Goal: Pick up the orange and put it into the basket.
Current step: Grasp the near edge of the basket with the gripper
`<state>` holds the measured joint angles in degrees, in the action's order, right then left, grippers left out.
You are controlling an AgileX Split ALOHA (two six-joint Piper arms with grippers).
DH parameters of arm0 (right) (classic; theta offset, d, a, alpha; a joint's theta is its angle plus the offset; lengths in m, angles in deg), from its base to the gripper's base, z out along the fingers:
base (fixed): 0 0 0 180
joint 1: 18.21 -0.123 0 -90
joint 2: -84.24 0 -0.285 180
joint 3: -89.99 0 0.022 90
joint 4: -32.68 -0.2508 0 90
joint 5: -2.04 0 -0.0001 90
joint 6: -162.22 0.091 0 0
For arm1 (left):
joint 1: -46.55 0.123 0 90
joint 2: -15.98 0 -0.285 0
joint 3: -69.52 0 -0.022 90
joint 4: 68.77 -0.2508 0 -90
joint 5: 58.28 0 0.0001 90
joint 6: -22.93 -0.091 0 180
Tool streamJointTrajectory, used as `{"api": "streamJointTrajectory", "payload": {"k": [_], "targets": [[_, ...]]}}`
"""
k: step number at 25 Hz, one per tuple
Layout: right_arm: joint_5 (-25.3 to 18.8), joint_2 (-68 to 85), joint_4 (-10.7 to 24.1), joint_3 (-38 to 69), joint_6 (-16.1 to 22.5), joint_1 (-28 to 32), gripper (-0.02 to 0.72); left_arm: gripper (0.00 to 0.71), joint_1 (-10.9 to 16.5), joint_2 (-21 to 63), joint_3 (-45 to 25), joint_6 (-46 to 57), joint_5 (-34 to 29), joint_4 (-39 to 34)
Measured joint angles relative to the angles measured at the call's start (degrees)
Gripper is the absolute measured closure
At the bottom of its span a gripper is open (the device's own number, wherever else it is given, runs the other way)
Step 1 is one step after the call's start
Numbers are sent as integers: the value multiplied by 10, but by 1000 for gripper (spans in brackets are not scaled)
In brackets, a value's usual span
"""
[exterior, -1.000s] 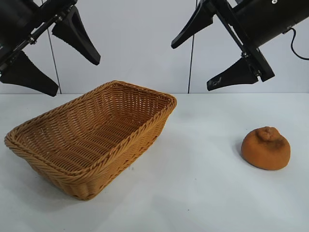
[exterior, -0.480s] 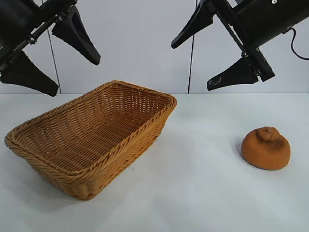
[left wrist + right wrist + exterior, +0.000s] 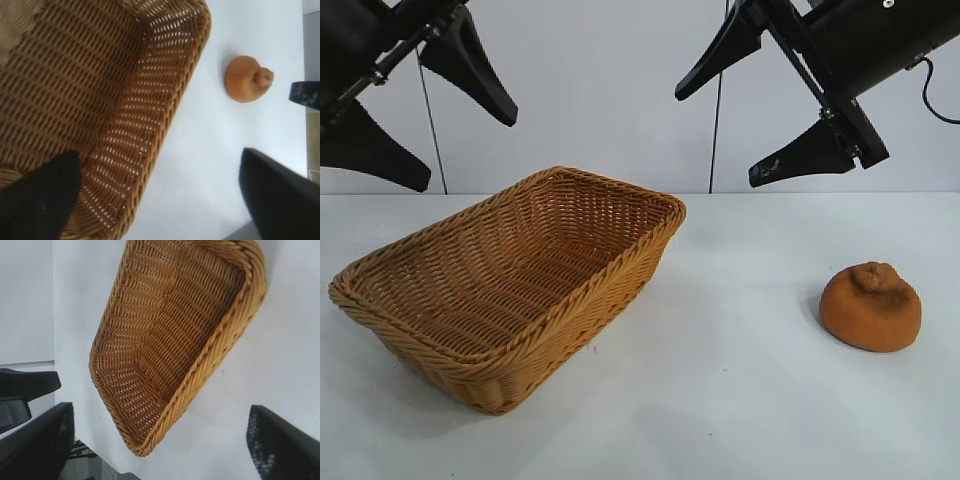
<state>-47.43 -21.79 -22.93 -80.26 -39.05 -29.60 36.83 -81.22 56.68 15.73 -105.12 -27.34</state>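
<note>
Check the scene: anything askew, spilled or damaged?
Nothing stands out. The basket sits upright and empty on the table; the orange rests apart from it, whole. Left pincer and right pincer hang open above, holding nothing.

Exterior view: the black left gripper [image 3: 415, 105] is running off the top and left edges; its arm is not showing. The black right gripper [image 3: 760, 125] is being cut by the top and right edges.

Left wrist view: the tan woven wicker basket [image 3: 165, 120] is being cropped at three edges, two corners missing. The dull brownish-orange round lump [image 3: 247, 79] is showing whole.

Right wrist view: the basket [image 3: 220, 347] is losing its far rim past the top edge. The lump is lying outside this frame.
</note>
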Motion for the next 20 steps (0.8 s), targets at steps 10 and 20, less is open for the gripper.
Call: {"api": "streamJointTrajectory", "payload": {"k": [10, 20], "targets": [[4, 0, 0, 0, -3, 0, 63, 98, -12, 112, -78, 317, 10, -160], [4, 0, 0, 0, -3, 0, 63, 98, -82, 103, -133, 634, 79, -340]]}}
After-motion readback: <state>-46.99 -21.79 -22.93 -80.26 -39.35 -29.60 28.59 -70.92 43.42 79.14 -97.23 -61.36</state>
